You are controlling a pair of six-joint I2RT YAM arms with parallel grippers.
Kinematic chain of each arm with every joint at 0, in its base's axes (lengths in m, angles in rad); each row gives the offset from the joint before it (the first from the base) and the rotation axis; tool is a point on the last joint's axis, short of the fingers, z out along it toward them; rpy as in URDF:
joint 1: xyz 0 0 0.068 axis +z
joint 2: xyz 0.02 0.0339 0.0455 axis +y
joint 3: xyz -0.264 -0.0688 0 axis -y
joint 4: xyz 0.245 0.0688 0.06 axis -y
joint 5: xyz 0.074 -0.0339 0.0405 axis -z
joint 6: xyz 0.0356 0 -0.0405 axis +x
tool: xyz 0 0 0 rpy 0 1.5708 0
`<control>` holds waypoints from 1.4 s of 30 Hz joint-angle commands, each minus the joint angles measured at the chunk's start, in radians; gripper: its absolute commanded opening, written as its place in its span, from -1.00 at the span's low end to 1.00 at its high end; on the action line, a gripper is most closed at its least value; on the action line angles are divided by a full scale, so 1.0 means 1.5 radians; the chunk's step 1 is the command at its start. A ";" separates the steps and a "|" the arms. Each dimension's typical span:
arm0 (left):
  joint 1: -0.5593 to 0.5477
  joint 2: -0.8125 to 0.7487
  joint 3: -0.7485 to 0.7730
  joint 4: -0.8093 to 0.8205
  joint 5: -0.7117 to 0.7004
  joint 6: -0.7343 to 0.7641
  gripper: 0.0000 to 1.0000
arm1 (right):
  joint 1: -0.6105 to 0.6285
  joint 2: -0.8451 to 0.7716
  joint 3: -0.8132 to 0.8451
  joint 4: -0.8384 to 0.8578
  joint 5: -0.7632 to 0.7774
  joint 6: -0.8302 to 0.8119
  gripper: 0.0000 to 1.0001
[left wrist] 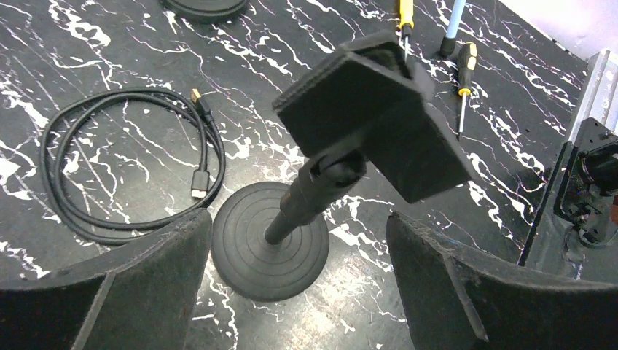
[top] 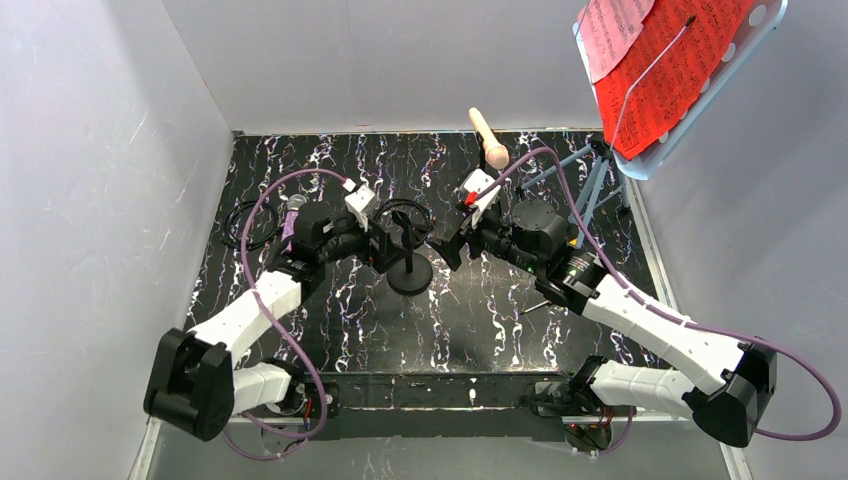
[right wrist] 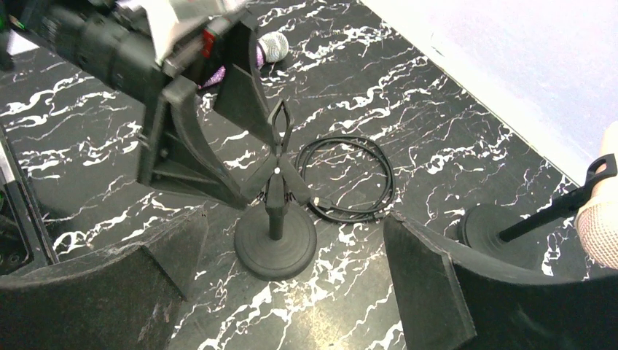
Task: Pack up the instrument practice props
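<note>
A short black mic post (top: 410, 270) stands on its round base (left wrist: 270, 251) at mid table, its clip (left wrist: 379, 120) empty. My left gripper (top: 390, 245) (left wrist: 299, 281) is open, and the post rises just ahead of its spread fingers without touching them. My right gripper (top: 447, 245) (right wrist: 291, 281) faces the same post (right wrist: 275, 233) from the other side, open and empty. The purple microphone (top: 292, 215) (right wrist: 270, 47) lies behind the left arm. The cream microphone (top: 488, 138) (right wrist: 601, 219) sits in a second post (right wrist: 503, 233). Red pages (top: 670, 70) and a pink page (top: 610, 30) rest on the stand's tray.
Black cable coils lie left (top: 250, 225) and behind the post (top: 405, 220) (left wrist: 131, 168) (right wrist: 350, 179). Two yellow-handled screwdrivers (left wrist: 404, 22) (left wrist: 464, 73) lie near the blue tripod music stand (top: 590, 185). White walls close in the table's back and sides.
</note>
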 commanded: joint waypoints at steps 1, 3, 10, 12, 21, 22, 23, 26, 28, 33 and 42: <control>-0.016 0.058 0.024 0.099 0.017 -0.013 0.70 | 0.001 0.001 0.047 0.019 0.004 0.011 0.97; -0.023 0.085 0.028 0.123 0.016 -0.016 0.67 | 0.001 0.004 0.051 0.015 0.004 0.010 0.97; -0.036 0.148 0.045 0.184 0.021 -0.031 0.54 | 0.000 0.017 0.064 0.007 0.024 0.007 0.97; -0.041 0.162 0.049 0.194 0.024 -0.036 0.48 | 0.001 0.021 0.067 0.006 0.025 0.006 0.97; -0.055 0.176 0.055 0.231 0.027 -0.050 -0.31 | 0.001 0.029 0.073 -0.002 0.029 0.004 0.97; -0.055 0.170 0.055 0.231 0.023 -0.051 -0.46 | 0.000 0.029 0.072 -0.002 0.030 0.004 0.97; -0.055 0.163 0.057 0.232 0.017 -0.049 -0.58 | 0.001 0.029 0.071 -0.002 0.031 0.004 0.97; -0.055 0.137 0.061 0.230 -0.018 -0.044 -0.76 | 0.000 0.029 0.069 0.001 0.031 0.005 0.97; -0.054 0.120 0.069 0.215 -0.051 -0.032 -0.87 | 0.001 0.028 0.068 0.001 0.031 0.006 0.97; -0.039 0.085 0.106 0.153 -0.141 0.001 -1.00 | 0.001 0.025 0.068 -0.002 0.032 0.006 0.97; 0.063 0.016 0.156 0.033 -0.252 0.016 -1.00 | 0.001 0.018 0.068 -0.010 0.038 0.002 0.97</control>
